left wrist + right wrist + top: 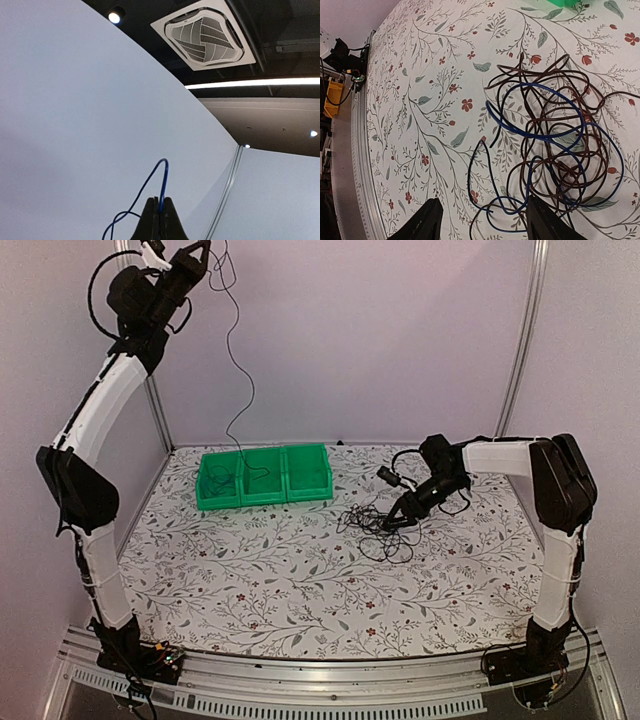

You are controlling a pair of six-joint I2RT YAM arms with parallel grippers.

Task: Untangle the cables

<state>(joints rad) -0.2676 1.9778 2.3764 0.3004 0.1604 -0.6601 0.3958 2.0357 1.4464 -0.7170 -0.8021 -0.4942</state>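
My left gripper [196, 254] is raised high at the back left, shut on a thin blue cable [165, 172] that loops out above the closed fingers [151, 215]. From there this cable [249, 385] hangs down into the green bins [305, 490]. A tangle of dark and blue cables [378, 532] lies on the floral table right of centre. My right gripper [396, 522] hovers low over this tangle [555, 137]. It stands open [485, 222], with loose loops of the tangle's edge lying on the cloth between its fingers.
The green bins form a row of three compartments at the back centre, with some cord inside the left ones. Metal frame posts [522, 335] and pale walls enclose the table. A metal rail [330, 680] runs along the near edge.
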